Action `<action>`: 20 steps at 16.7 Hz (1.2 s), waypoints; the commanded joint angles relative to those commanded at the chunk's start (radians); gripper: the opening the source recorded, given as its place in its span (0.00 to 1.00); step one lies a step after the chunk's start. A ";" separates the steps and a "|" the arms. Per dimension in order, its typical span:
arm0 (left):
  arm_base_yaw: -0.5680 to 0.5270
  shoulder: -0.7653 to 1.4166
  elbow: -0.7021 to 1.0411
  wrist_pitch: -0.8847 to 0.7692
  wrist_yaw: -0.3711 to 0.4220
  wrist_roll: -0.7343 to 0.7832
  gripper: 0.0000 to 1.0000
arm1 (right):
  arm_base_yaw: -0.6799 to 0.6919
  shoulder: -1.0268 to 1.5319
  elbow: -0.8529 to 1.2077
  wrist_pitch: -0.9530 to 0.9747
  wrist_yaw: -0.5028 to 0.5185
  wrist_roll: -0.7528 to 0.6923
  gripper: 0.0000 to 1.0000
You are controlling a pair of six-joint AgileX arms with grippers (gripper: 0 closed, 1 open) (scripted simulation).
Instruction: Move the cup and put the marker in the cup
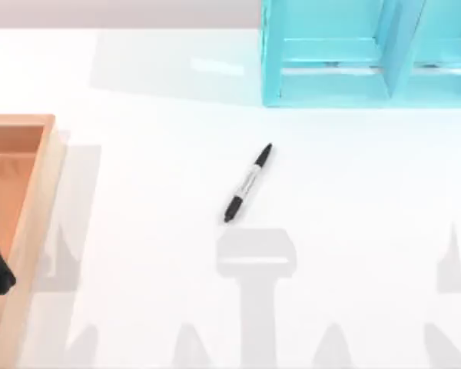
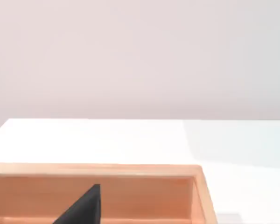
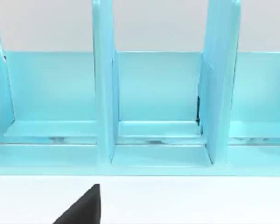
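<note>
Marker (image 1: 248, 183) lies mid-table (image 1: 138, 192), apart from edges.

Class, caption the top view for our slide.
Slim black marker lies diagonally on white table, between wooden tray and turquoise shelf.

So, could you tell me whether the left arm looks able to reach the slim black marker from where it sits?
Probably yes: the slim black marker lies alone on open white table; only the wooden tray's low rim lies between.

**Cut-offs at frame edges**

Wooden tray (image 1: 31, 223) runs off top view's left edge. Teal divider rack (image 1: 330, 84) cropped at top and right. Left gripper (image 2: 86, 207): one dark finger tip visible, rest cut. Right gripper (image 3: 86, 207) likewise. Marker (image 1: 247, 184) label text unreadable.
</note>
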 joint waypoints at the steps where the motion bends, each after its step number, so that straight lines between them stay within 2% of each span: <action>1: 0.000 0.000 0.000 0.000 0.000 0.000 1.00 | 0.000 0.000 0.000 0.000 0.000 0.000 1.00; 4: 0.006 0.031 0.031 -0.029 -0.001 0.006 1.00 | 0.000 0.000 0.000 0.000 0.000 0.000 1.00; 8: 0.033 0.221 0.215 -0.185 -0.003 0.036 1.00 | 0.000 0.000 0.000 0.000 0.000 0.000 1.00; 20: 0.151 1.331 1.082 -0.965 0.000 0.176 1.00 | 0.000 0.000 0.000 0.000 0.000 0.000 1.00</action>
